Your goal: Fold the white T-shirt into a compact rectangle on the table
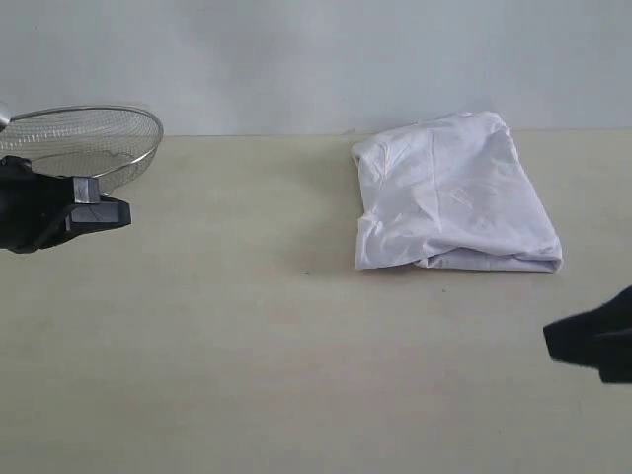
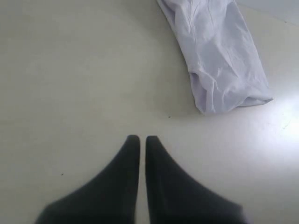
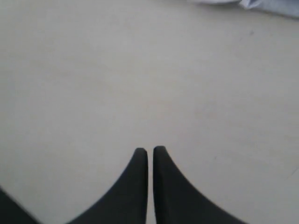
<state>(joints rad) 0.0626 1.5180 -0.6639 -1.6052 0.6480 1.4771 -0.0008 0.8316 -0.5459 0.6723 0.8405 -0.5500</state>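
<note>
Since both arms hang clear of the cloth with nothing in them, we judge the folding to be at or near its end, with the arms drawn aside. The white T-shirt (image 1: 449, 193) lies on the table (image 1: 247, 346) well apart from the wire basket (image 1: 156, 138), toward the same far edge, gathered into a rough rectangle with several layers stacked. No lettering or tag shows on the side we can see.

The left gripper (image 2: 139, 138) sits just in front of the basket, fingers pressed together and holding nothing. The right gripper (image 3: 150, 150) is much farther from the basket than the shirt is, beyond it and nearer the camera, likewise closed tight and empty over bare tabletop.

We think the shape is compact but not crisp: the edge facing away from the wall bulges, and a loose lip of fabric pokes out at one corner. If another move is needed, it calls for opening a gripper, reaching back to that loose edge and tucking or flattening it without dragging the layers apart.

We count one shirt, one basket, one table and two grippers.
</note>
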